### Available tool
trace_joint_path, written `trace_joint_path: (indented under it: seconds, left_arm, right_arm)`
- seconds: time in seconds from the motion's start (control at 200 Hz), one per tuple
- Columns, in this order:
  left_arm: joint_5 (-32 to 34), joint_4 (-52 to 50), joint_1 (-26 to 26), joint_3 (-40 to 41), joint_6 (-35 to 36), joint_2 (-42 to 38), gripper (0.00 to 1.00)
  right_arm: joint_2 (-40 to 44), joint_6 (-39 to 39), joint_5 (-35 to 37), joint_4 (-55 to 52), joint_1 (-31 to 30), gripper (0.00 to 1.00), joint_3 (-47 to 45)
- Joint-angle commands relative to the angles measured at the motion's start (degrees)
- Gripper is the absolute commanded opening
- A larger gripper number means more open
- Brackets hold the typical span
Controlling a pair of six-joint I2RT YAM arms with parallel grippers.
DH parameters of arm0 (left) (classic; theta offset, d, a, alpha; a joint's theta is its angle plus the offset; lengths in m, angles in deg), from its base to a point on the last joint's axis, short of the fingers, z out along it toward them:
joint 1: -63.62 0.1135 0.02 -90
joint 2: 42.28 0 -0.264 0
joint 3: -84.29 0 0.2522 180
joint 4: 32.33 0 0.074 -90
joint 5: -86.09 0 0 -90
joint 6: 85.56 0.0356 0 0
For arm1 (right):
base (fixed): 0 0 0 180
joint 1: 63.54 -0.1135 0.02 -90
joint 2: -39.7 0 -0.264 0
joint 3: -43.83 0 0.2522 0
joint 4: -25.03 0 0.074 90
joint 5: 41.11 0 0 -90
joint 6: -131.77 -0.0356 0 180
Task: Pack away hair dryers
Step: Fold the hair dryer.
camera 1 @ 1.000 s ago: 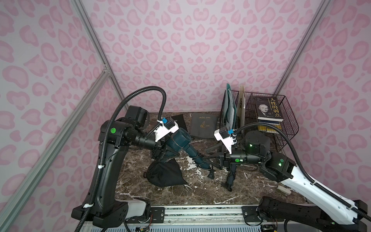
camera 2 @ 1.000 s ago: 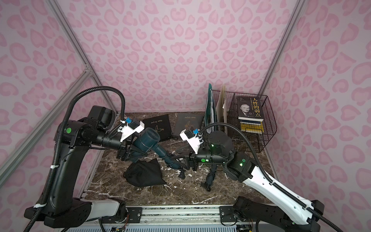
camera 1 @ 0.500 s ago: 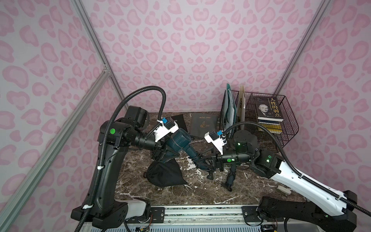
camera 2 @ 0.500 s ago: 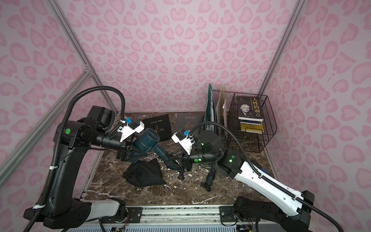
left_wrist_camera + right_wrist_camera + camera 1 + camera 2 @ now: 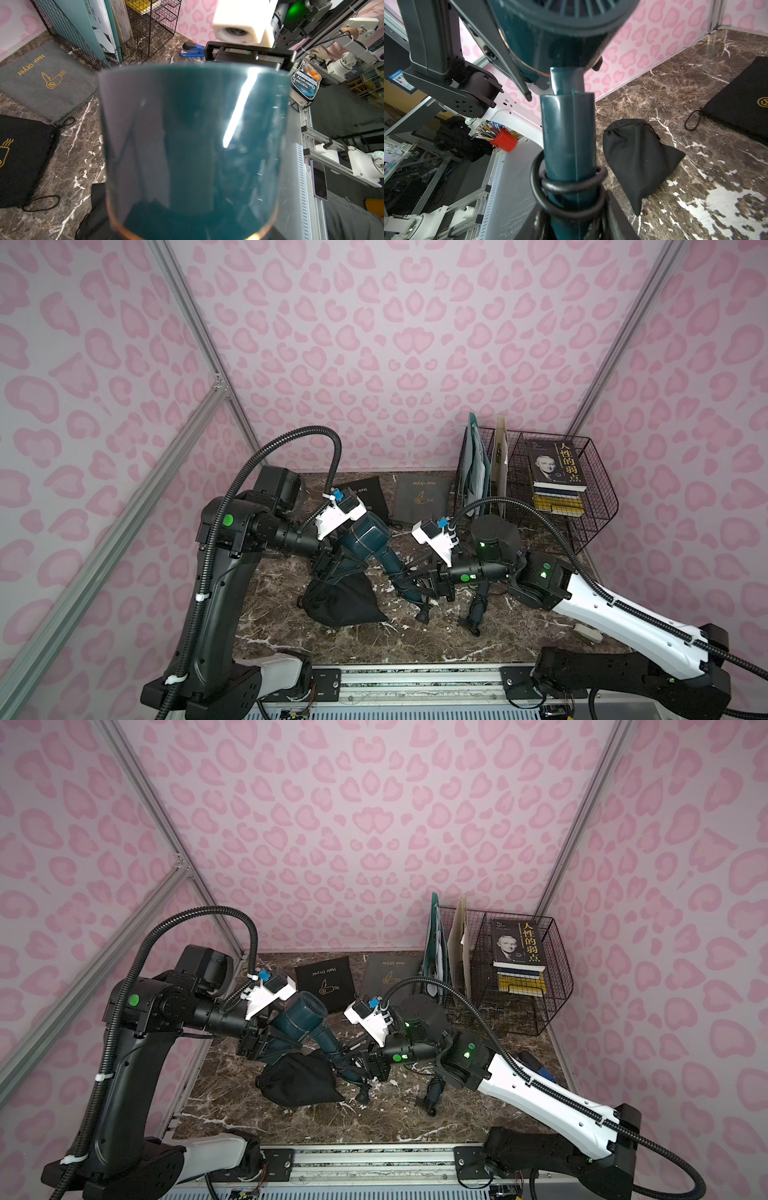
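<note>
While both arms grip it, we see the teal hair dryer (image 5: pixel 368 537) hanging in the air just above the stuffed black pouch (image 5: pixel 340 603).
Our left gripper (image 5: pixel 338 564) is clamped on the barrel (image 5: pixel 191 135), directly over the pouch. Our right gripper (image 5: pixel 409 587) grasps the handle (image 5: pixel 568 133) at its wrapped cord (image 5: pixel 571 185), jaws snug on either side, just past the pouch's edge. The dryer slopes down from one grip to the other.

A teal hair dryer (image 5: pixel 305 1017) hangs tilted above the worktop (image 5: pixel 374 1119), its barrel clasped by the left hand (image 5: pixel 268 1042). The right hand (image 5: pixel 359 1063) sits at the dryer's handle end. Just under the dryer lies a bulging black pouch (image 5: pixel 297 1083). Beyond the dryer lie a flat black pouch (image 5: pixel 326 982) and a grey pouch (image 5: pixel 388 973).
</note>
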Motion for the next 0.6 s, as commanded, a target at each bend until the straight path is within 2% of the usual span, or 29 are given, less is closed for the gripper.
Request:
trace_joint_path:
  seconds: [0.0,0.32,0.595]
  left_arm:
    - [-4.9,8.8,0.1,1.6,-6.2,-1.2,0.02]
    - [-3.5,16.8,0.0,6.9,-13.6,-4.4,0.02]
    - [-4.0,23.0,0.1,12.5,-19.8,-6.2,0.02]
  right_arm:
    - [0.0,-2.5,-4.5,6.7,-1.4,0.0,-0.6]
    - [-1.2,-7.4,-6.3,20.2,-5.1,0.0,-1.0]
    - [-1.7,-12.3,-2.2,32.3,-6.9,0.0,-2.3]
